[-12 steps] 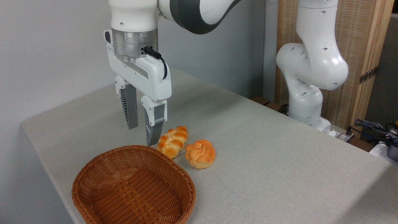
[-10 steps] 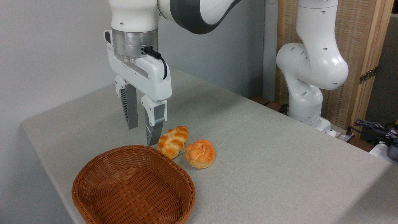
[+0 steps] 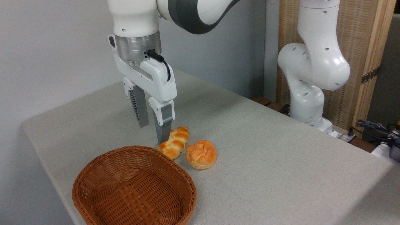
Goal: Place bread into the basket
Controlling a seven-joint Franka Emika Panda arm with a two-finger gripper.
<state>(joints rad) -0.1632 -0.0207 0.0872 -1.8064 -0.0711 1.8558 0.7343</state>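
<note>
The bread (image 3: 201, 154), a round knotted golden-orange bun, lies on the grey table just right of the basket's far end. The basket (image 3: 134, 187), an oval brown wicker one, sits at the front left with nothing in it. My gripper (image 3: 153, 134) hangs above the table behind the basket, left of the bun, open with nothing between its fingers. Its front fingertip overlaps the left end of a longer braided loaf in the picture.
A braided loaf (image 3: 174, 142) lies beside the bun, touching or nearly touching it. The arm's white base (image 3: 307, 90) stands at the table's far right edge, with cables (image 3: 375, 128) beyond. The table's left edge runs close to the basket.
The gripper has shifted a little to the right, toward the two breads, staying open. The breads and basket have not moved.
</note>
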